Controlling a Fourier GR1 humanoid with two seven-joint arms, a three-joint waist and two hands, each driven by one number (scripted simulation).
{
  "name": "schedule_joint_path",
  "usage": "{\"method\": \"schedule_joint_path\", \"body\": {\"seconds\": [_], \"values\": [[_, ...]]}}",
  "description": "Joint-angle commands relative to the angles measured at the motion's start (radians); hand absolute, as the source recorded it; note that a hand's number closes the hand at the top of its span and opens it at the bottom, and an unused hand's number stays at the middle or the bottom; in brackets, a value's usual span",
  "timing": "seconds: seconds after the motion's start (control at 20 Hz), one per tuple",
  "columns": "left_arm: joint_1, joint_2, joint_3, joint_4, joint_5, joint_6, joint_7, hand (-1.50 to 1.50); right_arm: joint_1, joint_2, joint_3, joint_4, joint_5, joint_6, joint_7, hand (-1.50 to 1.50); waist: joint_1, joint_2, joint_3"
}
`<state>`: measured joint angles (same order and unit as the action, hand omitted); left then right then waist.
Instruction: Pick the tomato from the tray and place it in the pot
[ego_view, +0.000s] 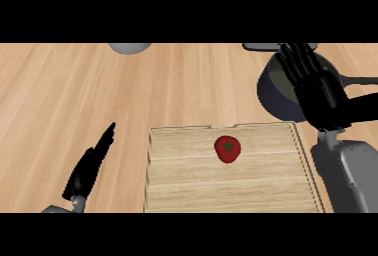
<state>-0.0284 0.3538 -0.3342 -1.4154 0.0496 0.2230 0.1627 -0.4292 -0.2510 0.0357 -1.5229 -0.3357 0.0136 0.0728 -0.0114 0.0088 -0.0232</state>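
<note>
A red tomato (228, 149) with a dark green star on top lies on the wooden tray (184, 185), in its upper middle. The dark pot (275, 90) stands beyond the tray's far right corner, with a black handle reaching right. My right hand (319, 87) hovers over the pot's right side with fingers straight, open and holding nothing. It hides much of the pot. My left hand (90, 167) is left of the tray, fingers straight and pointing away, open and apart from the tray.
A grey round object (130, 48) shows at the top edge, left of centre. A dark object (260, 47) sits at the top edge by the pot. Bare wooden counter (88, 95) spreads across the left and far side.
</note>
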Motion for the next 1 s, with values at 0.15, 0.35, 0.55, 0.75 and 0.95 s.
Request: {"method": "schedule_joint_path", "body": {"seconds": [0.15, 0.35, 0.55, 0.75, 0.95], "values": [[0.014, 0.085, 0.135, -0.047, 0.010, 0.032, -0.074, 0.00, 0.139, -0.120, 0.030, 0.125, 0.103, 0.021, 0.122, 1.50, 0.023, -0.009, 0.023], [0.016, 0.110, 0.183, -0.039, 0.013, 0.063, -0.061, 0.00, 0.145, -0.377, 0.091, 0.062, 0.495, -0.086, 0.035, -1.50, -0.002, -0.031, 0.012], [0.094, 0.156, 0.262, -0.074, 0.093, 0.007, -0.097, 0.00, 0.346, -0.261, 0.133, -0.060, 0.600, -0.278, -0.205, -1.50, -0.003, -0.021, 0.024], [0.018, 0.124, 0.263, -0.074, 0.050, 0.002, -0.025, 0.00, 0.471, -0.203, 0.165, -0.174, 0.623, -0.278, -0.207, -1.50, 0.003, -0.011, 0.023], [0.101, 0.147, 0.284, -0.158, 0.072, -0.033, -0.052, 0.00, 0.359, -0.317, 0.171, -0.254, 0.637, -0.098, 0.048, -1.50, 0.018, -0.012, 0.023]]}}
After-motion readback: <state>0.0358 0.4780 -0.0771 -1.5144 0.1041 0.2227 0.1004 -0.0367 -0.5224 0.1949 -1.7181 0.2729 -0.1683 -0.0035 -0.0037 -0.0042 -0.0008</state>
